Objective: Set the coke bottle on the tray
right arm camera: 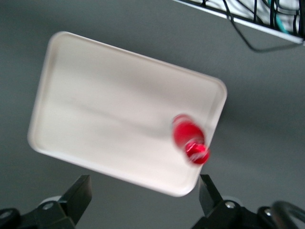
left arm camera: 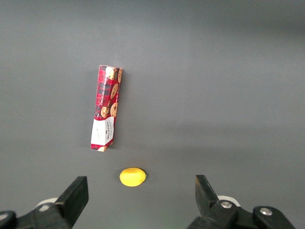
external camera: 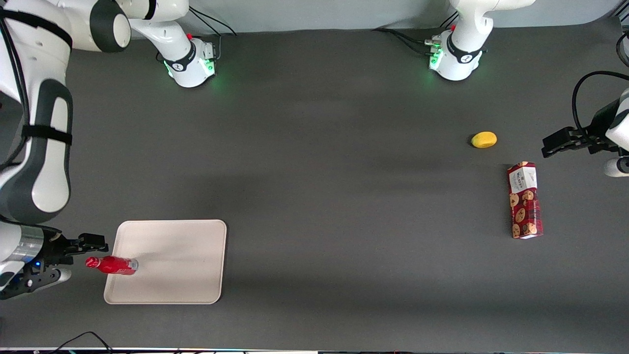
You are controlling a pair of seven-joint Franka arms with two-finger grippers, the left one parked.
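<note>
The coke bottle [external camera: 114, 264] is small, slim and all red with a red cap. It lies on the cream tray [external camera: 182, 275], close to the tray's edge toward the working arm's end of the table. The right wrist view shows the bottle from above [right arm camera: 187, 133] on the tray [right arm camera: 105, 109], near one short edge. My right gripper [external camera: 81, 259] is open and empty, raised above the table just off that tray edge and apart from the bottle. In the right wrist view its fingers [right arm camera: 80, 193] stand wide apart around nothing [right arm camera: 143, 191].
A red cookie box [external camera: 524, 200] lies flat toward the parked arm's end of the table, and a yellow lemon [external camera: 484, 139] lies farther from the front camera than the box. Both show in the left wrist view, the box [left arm camera: 106, 107] and the lemon [left arm camera: 132, 176]. Cables run along the table's front edge [right arm camera: 248, 19].
</note>
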